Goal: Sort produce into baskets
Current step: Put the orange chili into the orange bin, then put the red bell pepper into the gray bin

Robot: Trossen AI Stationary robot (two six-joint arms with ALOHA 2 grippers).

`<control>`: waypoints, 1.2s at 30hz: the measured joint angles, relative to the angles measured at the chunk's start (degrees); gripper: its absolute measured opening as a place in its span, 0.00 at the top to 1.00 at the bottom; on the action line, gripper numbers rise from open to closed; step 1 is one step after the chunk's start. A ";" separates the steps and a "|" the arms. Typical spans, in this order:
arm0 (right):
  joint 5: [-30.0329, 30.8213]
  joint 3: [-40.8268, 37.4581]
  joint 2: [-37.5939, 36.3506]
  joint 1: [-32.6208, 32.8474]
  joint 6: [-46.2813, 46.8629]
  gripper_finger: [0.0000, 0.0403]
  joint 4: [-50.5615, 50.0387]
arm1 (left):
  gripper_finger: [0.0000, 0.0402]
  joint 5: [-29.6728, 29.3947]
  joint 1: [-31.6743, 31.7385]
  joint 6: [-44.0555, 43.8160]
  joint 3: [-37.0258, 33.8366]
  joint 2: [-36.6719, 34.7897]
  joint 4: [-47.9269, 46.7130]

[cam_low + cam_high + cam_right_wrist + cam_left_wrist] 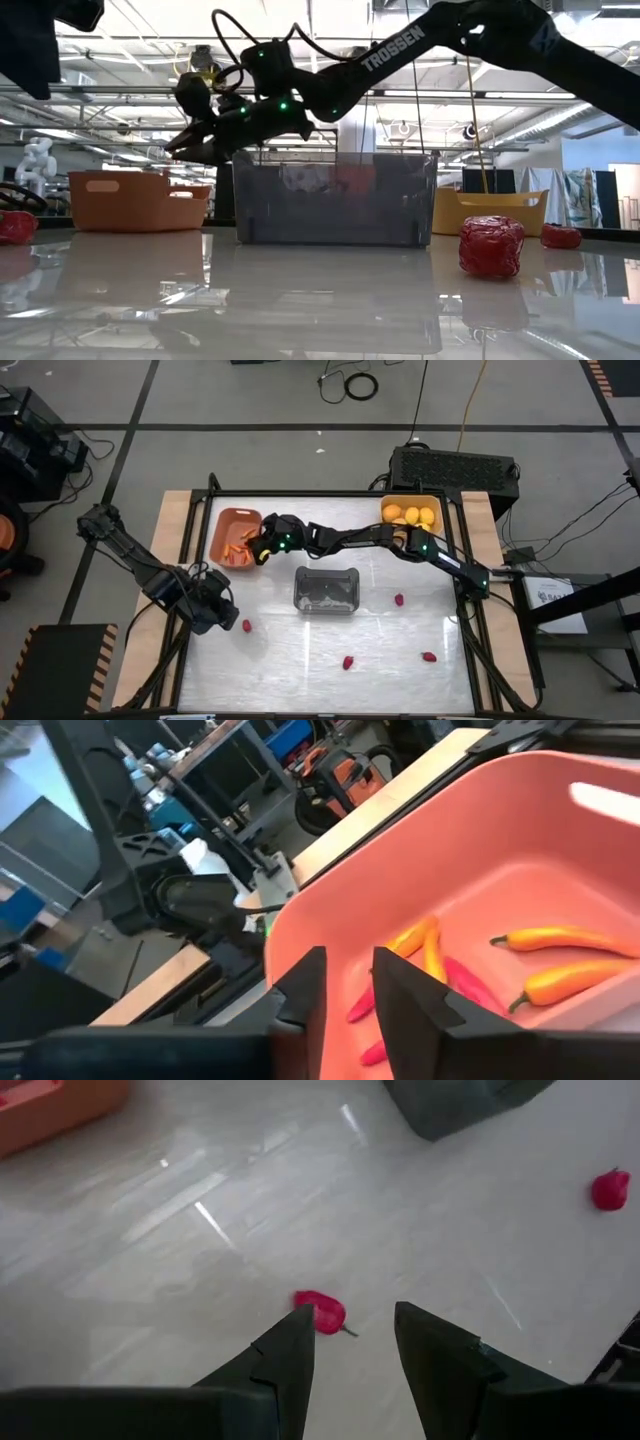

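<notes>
**Right hand over the terracotta basket, left hand lined up on a pepper**

Our right hand (268, 546) hangs over the 3 o'clock rim of the terracotta basket (228, 523), placed, we judge, to drop a carrot-like stick among those already inside (565, 936). Its fingers show a narrow gap with nothing visible between them, so we read it as released. Our left hand (350, 1342), fingers parted and empty, points at a red pepper (320, 1311) near the table's (400, 650) 8 o'clock side, ready to pinch it.
</notes>
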 joint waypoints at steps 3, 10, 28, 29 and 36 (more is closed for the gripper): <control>-0.59 0.00 0.00 0.30 -0.02 0.78 0.00 | 0.63 -0.42 -0.02 0.01 0.00 0.15 0.44; -5.21 -0.02 -0.63 -0.02 -0.85 0.69 -0.49 | 0.63 -0.67 -0.06 1.08 0.00 2.45 0.99; -18.91 0.00 -19.11 0.88 -3.08 0.69 -34.56 | 0.63 -0.40 -5.62 39.18 0.02 8.04 13.54; -18.03 0.00 -20.29 1.87 -2.99 0.69 -37.37 | 0.63 -0.45 -5.50 42.47 0.02 8.03 13.72; -3.86 0.00 -28.77 13.26 1.08 0.69 -55.84 | 0.63 7.46 -0.13 78.19 0.04 8.02 18.12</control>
